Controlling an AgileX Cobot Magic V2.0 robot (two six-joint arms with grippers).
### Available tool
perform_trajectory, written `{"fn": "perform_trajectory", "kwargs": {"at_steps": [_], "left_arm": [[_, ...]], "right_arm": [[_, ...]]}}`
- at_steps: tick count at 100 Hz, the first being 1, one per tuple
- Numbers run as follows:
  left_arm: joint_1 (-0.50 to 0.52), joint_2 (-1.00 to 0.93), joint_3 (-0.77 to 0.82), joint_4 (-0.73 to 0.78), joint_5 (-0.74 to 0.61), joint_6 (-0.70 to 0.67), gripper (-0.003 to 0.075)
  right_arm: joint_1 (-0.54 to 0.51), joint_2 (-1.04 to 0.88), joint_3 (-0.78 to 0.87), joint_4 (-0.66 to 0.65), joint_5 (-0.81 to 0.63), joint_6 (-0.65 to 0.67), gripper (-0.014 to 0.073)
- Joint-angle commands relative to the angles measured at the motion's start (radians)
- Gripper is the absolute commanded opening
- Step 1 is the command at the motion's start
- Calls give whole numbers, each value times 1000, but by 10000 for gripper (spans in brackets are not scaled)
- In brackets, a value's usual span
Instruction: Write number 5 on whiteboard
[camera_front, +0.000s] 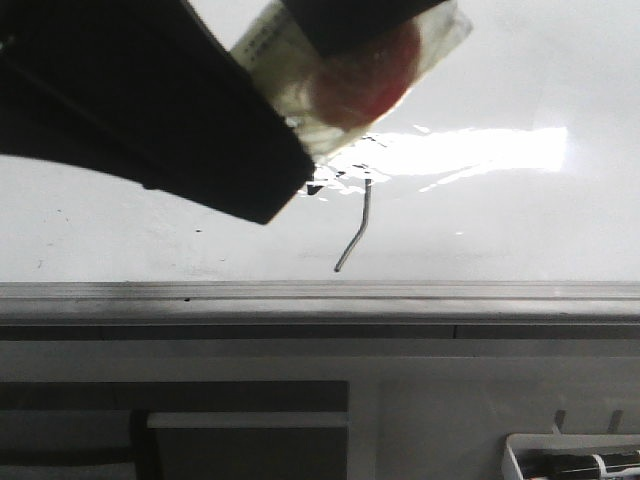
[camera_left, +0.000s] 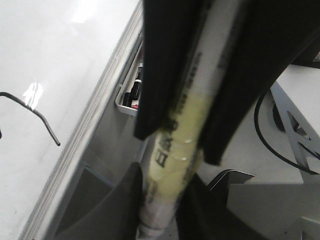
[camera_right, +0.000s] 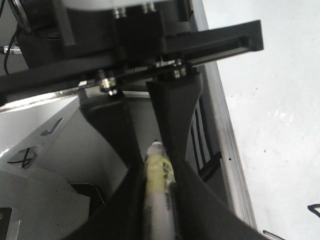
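Whiteboard (camera_front: 520, 200) fills upper front view, glossy, strong glare band across centre; grey edge rail (camera_front: 400, 292) runs along its near side. Number 5 (camera_front: 356, 232) fully drawn: thin black stroke w/ bent tail, just below glare, ending near rail; top portion hidden behind marker. Same stroke seen in left wrist view (camera_left: 35, 112).

Left claw (camera_left: 172, 145): closed on marker (camera_left: 175, 165), white barrel w/ yellowed tape, clamped between both black fingers. Right claw (camera_right: 155, 180): also closed around the marker (camera_right: 157, 175), fingers pressed each side of barrel. Small tray (camera_left: 131, 95) holding pens sits beside board rail.
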Motion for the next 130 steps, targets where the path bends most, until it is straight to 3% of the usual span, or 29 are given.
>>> {"fn": "perform_trajectory", "kwargs": {"at_steps": [1,18,23,30,31,42,51,58,65,76,85,105,130], "left_arm": [[-6,-8,-35,-13,-104,-3,-21],[-6,17,-31,-33,-104,-3,-20],[-6,20,-26,-42,-107,-3,-20],[-6,20,-18,-44,-110,-6,-20],[-6,20,-15,-44,-112,-7,-20],[2,20,10,-60,-120,-19,-20],[25,20,42,-67,-144,-102,-20],[58,20,79,-67,-196,-207,-20],[92,18,124,-67,-272,-325,-20],[117,18,200,-74,-428,-448,-21],[117,22,259,-111,-576,-463,-21],[117,118,294,-272,-818,-461,-21],[117,247,294,-309,-973,-458,-21]], "right_arm": [[-1,-9,-30,42,10,-11,-40],[-1,-9,-30,44,15,-1,-34],[-1,-9,-30,44,17,1,9],[-3,-9,-30,44,8,5,150],[-3,-9,-30,44,4,10,206],[-26,-16,-30,40,-55,94,482],[-72,-48,-30,42,-62,97,576],[-114,-85,-30,42,-62,97,549],[-153,-126,-30,42,-64,97,460],[-201,-181,-30,42,-64,136,184],[-234,-213,-28,42,-39,143,-72],[-254,-241,17,42,-42,177,-57],[-254,-241,59,44,-35,192,-57]]}}
